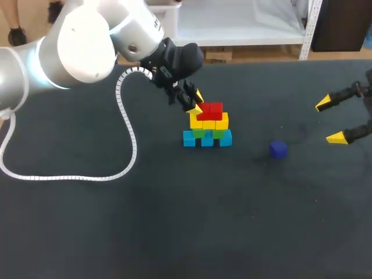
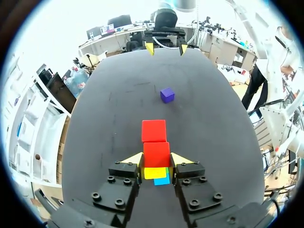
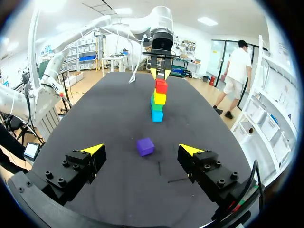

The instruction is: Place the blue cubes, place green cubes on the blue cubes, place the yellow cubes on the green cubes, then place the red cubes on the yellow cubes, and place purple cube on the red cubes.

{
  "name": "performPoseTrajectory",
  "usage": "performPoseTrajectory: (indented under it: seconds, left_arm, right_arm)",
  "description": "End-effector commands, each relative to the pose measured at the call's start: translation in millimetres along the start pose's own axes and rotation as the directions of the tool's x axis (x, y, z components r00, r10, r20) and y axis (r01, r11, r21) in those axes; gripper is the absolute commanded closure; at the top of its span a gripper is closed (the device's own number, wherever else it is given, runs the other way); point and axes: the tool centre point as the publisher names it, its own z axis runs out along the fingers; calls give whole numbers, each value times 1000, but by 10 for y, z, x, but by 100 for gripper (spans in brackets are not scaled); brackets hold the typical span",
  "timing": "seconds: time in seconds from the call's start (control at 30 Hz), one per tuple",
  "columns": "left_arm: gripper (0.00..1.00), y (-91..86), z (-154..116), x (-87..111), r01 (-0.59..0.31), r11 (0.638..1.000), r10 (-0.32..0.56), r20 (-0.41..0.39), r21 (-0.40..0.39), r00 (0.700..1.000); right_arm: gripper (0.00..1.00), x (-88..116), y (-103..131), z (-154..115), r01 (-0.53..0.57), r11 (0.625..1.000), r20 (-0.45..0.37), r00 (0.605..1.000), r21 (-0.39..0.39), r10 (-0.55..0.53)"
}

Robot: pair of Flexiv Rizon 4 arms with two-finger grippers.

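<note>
On the dark table, my left gripper clamps a red cube atop the stack; my right gripper gapes near the purple cube.

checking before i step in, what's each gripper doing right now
left gripper: closed on a red cube
right gripper: open, holding nothing

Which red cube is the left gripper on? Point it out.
The near red cube, gripped between the left gripper's yellow tips; the other red cube sits free just ahead, toward the purple cube.
</note>
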Motion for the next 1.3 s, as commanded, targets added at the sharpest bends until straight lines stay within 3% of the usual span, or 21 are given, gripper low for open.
performPoseTrajectory:
  seconds: [0.03, 0.17, 0.53, 0.6, 0.73, 0.8, 0.87, 1.07, 1.3]
  left_arm:
    - [100, 35, 8, 1, -2, 1000, 2, -1, 7, 1000]
    - [100, 39, 17, 6, -2, 1000, 2, 0, 8, 1000]
    - [77, 61, 17, -1, -2, 1000, 2, -1, 10, 1000]
    - [65, 64, 15, 0, -2, 1000, 2, -2, 11, 1000]
    - [51, 69, 13, 2, 1, 1000, -1, -3, 11, 1000]
    - [30, 69, 11, 3, 2, 1000, -2, -3, 12, 1000]
    - [19, 69, 10, 8, 4, 1000, -4, -4, 13, 1000]
    - [0, 61, -9, 21, 11, 1000, -10, -6, 12, 1000]
    - [0, -5, -166, 51, 21, 1000, -21, 32, 2, 999]
  right_arm:
    - [0, 2, -2, 2, 1, 1000, 1, 1000, 0, -1]
    - [0, 2, -2, 2, 1, 1000, 1, 1000, 0, -1]
    - [0, 2, -2, 2, 1, 1000, 1, 1000, 0, -1]
    - [0, 2, -2, 2, 1, 1000, 1, 1000, 0, -1]
    - [0, 2, -2, 2, 1, 1000, 1, 1000, 0, -1]
    - [0, 2, -2, 2, 1, 1000, 1, 1000, 0, -1]
    - [0, 2, -2, 2, 1, 1000, 1, 1000, 0, -1]
    - [0, 2, -2, 2, 1, 1000, 1, 1000, 0, -1]
    - [0, 2, -2, 2, 1, 1000, 1, 1000, 0, -1]
